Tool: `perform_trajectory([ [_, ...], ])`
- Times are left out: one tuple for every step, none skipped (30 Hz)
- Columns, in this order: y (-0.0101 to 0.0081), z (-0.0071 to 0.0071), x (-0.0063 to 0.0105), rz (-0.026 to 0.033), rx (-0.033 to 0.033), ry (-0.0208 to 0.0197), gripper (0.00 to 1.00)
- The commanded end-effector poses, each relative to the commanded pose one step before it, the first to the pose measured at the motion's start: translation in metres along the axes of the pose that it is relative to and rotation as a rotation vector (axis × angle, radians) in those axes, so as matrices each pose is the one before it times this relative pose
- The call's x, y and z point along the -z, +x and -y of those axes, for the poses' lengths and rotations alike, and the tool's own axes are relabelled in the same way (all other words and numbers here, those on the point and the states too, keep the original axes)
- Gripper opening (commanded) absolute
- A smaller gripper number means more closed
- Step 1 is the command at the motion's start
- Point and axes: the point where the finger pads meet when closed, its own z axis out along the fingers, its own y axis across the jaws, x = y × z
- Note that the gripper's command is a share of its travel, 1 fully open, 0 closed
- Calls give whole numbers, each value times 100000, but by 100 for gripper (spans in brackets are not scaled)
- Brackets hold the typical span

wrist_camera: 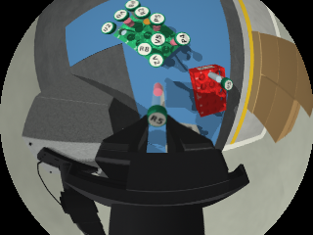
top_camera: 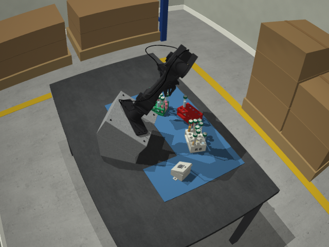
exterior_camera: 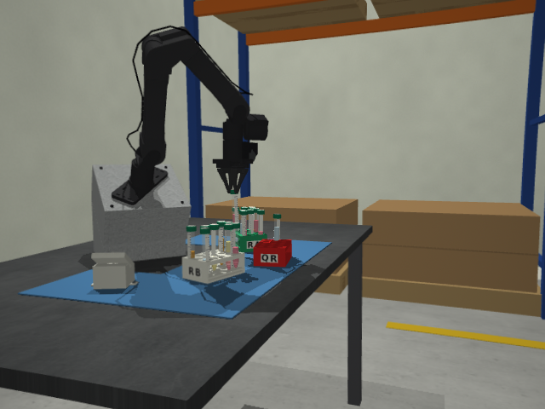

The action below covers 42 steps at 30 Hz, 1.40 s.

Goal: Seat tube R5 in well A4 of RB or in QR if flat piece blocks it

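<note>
The gripper (exterior_camera: 232,192) (wrist_camera: 156,118) was closed on the cap of tube R5 (exterior_camera: 236,206) (wrist_camera: 157,117), which hung upright beneath it, above the bench (top_camera: 106,186) (exterior_camera: 132,343).

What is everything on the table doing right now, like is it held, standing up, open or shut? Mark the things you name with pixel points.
Claw (exterior_camera: 232,192) (wrist_camera: 156,118): shut on tube R5.
Tube R5 (exterior_camera: 235,206) (wrist_camera: 156,117): held, lifted out of its rack.
Green rack (top_camera: 161,111) (exterior_camera: 251,244) (wrist_camera: 131,39): level, partly filled.
White rack (top_camera: 197,148) (exterior_camera: 197,273): level, partly filled.
Red rack (top_camera: 189,114) (exterior_camera: 272,251) (wrist_camera: 210,100): level, one tube standing in it.
</note>
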Motion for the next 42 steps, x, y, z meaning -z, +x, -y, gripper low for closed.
perform_trajectory([
  [262, 1677, 1237, 3893, 2276, 1715, 0],
  [240, 246, 5, -18, 2, 40, 0],
  [240, 246, 5, -19, 2, 40, 0],
  [0, 0, 0, 0, 0, 0, 0],
  [0, 0, 0, 0, 0, 0, 0],
  [230, 248, 8, 4, -18, 64, 0],
  [237, 248, 6, -11, -6, 50, 0],
  [253, 242, 1, -51, 31, 5, 0],
  [240, 245, 5, -20, 3, 40, 0],
  [240, 245, 5, -21, 3, 39, 0],
  [240, 245, 5, -21, 3, 39, 0],
  [240, 245, 5, -21, 3, 39, 0],
  [240, 245, 5, -22, 3, 39, 0],
  [240, 245, 5, -22, 4, 39, 0],
  [240, 245, 5, -22, 4, 39, 0],
  [240, 244, 5, -23, 4, 38, 0],
  [240, 244, 5, -23, 4, 38, 0],
  [240, 244, 5, -23, 4, 38, 0],
  [240, 244, 5, -24, 5, 38, 0],
  [240, 244, 5, -24, 5, 37, 0],
  [0, 0, 0, 0, 0, 0, 0],
  [0, 0, 0, 0, 0, 0, 0],
  [215, 219, 13, -21, -3330, 35, 0],
  [3, 3, -2, 1, -4793, 2, 0],
  [-337, -113, 154, 634, -2168, 316, 0],
  [-145, -53, 67, 282, -2825, 130, 0],
  [-15, -8, 10, 20, -3297, 9, 0],
  [0, 0, 0, 0, -3334, 1, 0],
  [0, 0, 0, 0, -3334, 1, 0],
  [0, 0, 0, 0, -3334, 1, 0],
  [0, 0, 0, 0, -3334, 1, 0],
  [0, 0, 0, 0, -3334, 1, 0],
  [0, 0, 0, 0, -3334, 1, 0],
  [28, 38, 0, -152, -3334, 216, 0],
  [25, 37, 0, -139, -3334, 212, 0],
  [9, 15, 0, -51, -3334, 84, 0],
  [2, 4, 0, -13, -3334, 24, 0],
  [0, 0, 0, 0, 0, 0, 0],
  [0, 0, 0, 0, 0, 0, 0],
  [5, 10, 0, -29, -3334, 56, 0],
  [0, 1, 0, -2, -3334, 6, 0],
  [0, 0, 0, 0, -3334, 2, 0],
])
